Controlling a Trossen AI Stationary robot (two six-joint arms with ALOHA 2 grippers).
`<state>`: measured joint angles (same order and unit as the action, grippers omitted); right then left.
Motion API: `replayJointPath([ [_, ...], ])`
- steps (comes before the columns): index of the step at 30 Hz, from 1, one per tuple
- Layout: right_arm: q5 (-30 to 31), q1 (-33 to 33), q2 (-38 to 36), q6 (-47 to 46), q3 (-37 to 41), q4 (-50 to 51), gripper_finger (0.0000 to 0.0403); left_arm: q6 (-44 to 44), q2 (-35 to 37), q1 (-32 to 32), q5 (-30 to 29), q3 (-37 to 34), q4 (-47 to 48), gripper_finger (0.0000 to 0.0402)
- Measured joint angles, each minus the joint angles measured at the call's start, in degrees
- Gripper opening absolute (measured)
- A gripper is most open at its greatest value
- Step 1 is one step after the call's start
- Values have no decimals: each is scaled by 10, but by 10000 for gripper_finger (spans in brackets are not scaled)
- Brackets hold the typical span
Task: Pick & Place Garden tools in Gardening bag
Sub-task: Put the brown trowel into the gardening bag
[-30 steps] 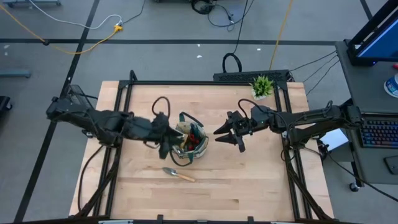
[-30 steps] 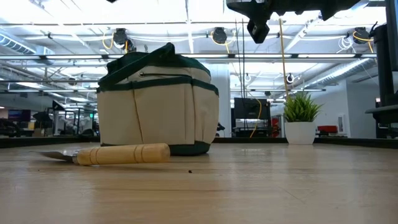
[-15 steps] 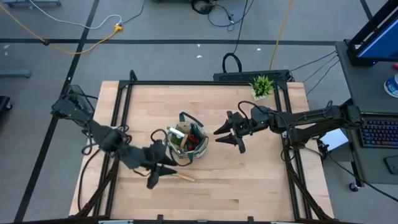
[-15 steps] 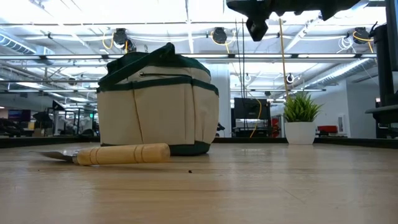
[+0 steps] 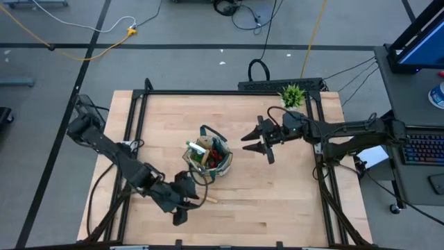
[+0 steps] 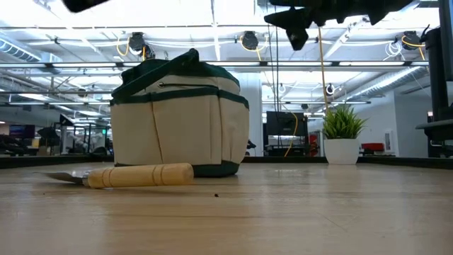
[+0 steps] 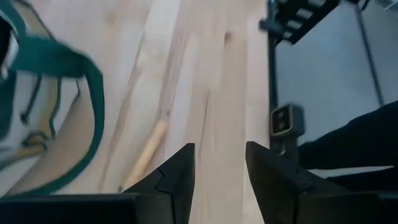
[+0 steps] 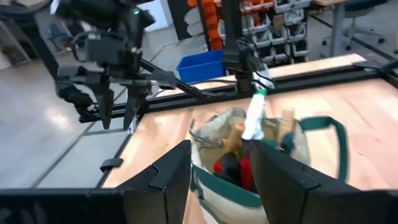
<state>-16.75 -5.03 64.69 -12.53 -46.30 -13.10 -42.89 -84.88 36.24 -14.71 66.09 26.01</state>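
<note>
The left gripper (image 5: 182, 208) has swung from the gardening bag (image 5: 208, 158) down over the last trowel (image 5: 205, 198) lying on the table (image 5: 277, 201) just beside the bag, likely to grasp it. Its fingers stand apart, empty. The right gripper (image 5: 260, 142) hovers beside the bag, fingers parted, empty.

Both arms, raised above table, nothing held.
Left gripper (image 5: 184, 207): near front edge, fingers parted (small gap). Right gripper (image 5: 255, 144): right of centre, fingers parted.
</note>
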Motion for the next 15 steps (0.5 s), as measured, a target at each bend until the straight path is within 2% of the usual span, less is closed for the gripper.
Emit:
replayJointPath([
  [7, 1, -21, -58, 0, 0, 68, 155, 1, -59, 11, 1, 0, 29, 147],
  [15, 1, -23, -117, -2, 0, 138, 155, 84, -111, 25, 2, 0, 31, 147],
])
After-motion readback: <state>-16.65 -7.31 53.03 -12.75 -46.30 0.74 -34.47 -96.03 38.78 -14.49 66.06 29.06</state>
